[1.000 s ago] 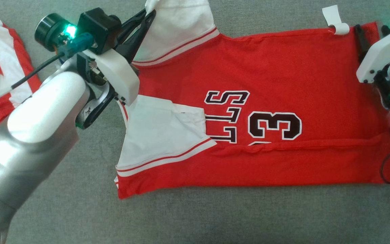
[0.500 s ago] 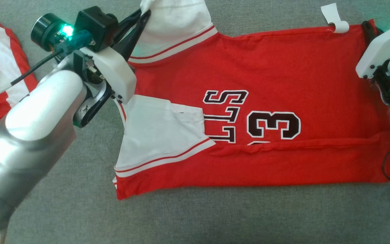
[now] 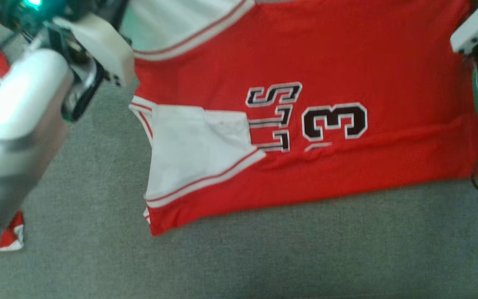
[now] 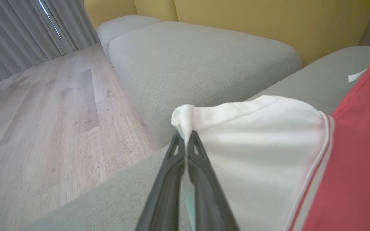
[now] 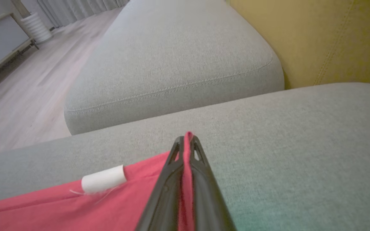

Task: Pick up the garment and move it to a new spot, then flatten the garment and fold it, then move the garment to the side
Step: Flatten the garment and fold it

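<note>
Red basketball jersey (image 3: 347, 62) was spread on the grey sofa seat (image 3: 264, 257), its near white sleeve (image 3: 189, 158) folded over the front. Further back, left gripper (image 4: 185, 136) had its jaws pinching the far white sleeve (image 4: 252, 144), and right gripper (image 5: 187, 139) had its jaws at the red edge beside a white tag (image 5: 103, 183)

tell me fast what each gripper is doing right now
Left gripper: shut on the jersey, at its white sleeve.
Right gripper: shut on the jersey's red edge.

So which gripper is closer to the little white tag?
Right. The right gripper pinches the jersey edge beside the white tag; the left gripper holds the white sleeve, far across from it.
</note>
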Robot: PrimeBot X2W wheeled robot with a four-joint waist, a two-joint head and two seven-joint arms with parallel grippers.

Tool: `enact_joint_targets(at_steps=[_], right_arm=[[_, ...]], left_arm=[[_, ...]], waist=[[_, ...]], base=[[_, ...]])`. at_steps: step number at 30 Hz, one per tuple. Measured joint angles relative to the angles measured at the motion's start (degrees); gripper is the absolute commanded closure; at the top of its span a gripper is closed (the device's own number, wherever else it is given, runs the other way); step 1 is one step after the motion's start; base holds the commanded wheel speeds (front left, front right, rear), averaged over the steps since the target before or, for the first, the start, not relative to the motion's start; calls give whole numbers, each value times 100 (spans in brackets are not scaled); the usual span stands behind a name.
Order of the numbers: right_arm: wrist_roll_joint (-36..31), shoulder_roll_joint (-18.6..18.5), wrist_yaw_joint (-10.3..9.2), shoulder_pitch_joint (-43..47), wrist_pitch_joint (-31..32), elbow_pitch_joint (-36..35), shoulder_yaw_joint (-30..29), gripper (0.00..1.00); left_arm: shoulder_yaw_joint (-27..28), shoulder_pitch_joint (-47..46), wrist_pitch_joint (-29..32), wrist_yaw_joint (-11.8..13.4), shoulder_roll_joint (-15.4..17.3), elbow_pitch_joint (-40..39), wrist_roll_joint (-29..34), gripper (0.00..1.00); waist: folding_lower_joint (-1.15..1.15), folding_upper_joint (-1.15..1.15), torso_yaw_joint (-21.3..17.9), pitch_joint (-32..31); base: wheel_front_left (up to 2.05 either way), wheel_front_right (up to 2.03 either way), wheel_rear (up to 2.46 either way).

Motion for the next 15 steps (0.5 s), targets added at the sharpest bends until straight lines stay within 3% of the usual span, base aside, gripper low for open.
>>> enact_joint_targets(at_steps=[11, 15], right_arm=[[211, 9, 0, -478, -471, 83, 208, 100], [350, -8, 0, -467, -469, 176, 367, 100]], left_arm=[[192, -598, -746, -7, -334, 871, 78, 100], [177, -577, -883, -176, -423, 1045, 78, 100]], waist=[[0, 0, -102, -19], [0, 0, -54, -111]], base=[[0, 0, 0], [0, 0, 0]])
